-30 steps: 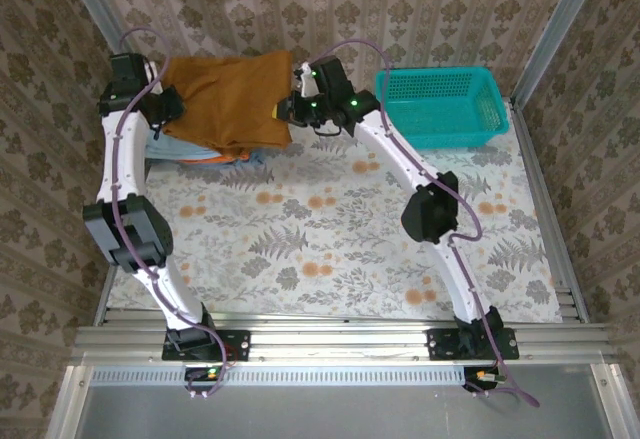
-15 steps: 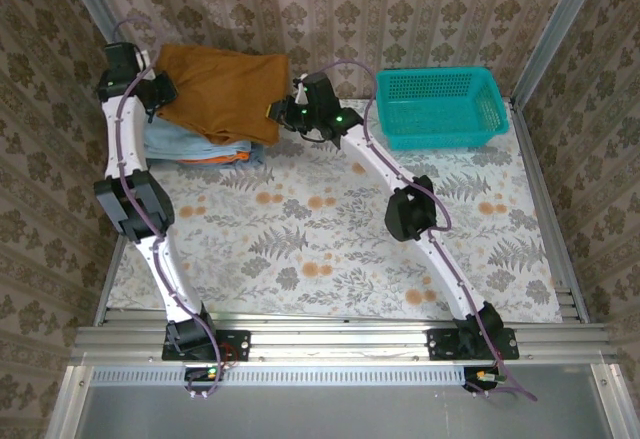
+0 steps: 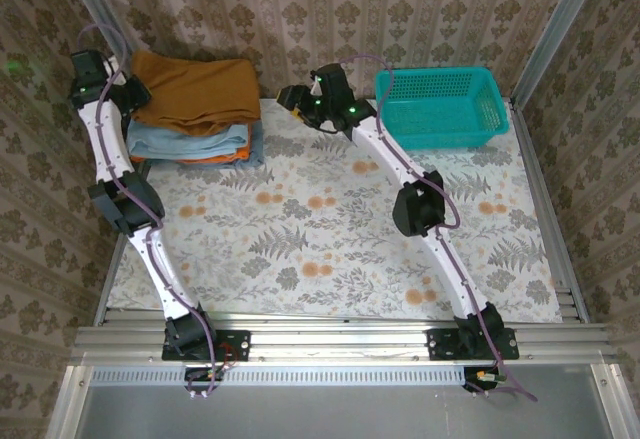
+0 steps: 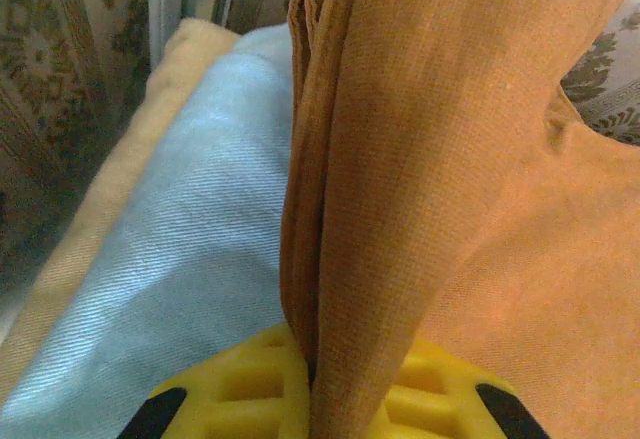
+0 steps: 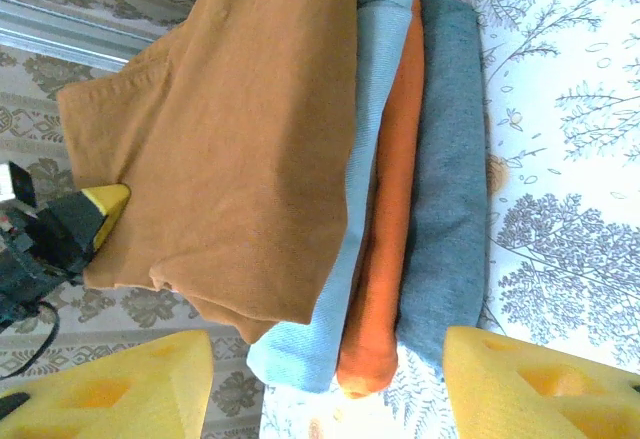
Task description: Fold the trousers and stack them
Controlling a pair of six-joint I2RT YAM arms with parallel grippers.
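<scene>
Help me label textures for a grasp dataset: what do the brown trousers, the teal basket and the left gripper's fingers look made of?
Trousers: matte woven cloth, perhaps cotton; fine weave grain and soft folds show. Basket: teal plastic, judging by its rigid mesh walls. Left gripper fingers: hard yellow plastic, moulded or printed, with recessed pockets.

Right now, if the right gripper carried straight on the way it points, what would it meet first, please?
Most likely the folded ends of the light blue garment and orange cloth beneath the trousers, which the open right gripper faces. Depth is hard to judge.
</scene>
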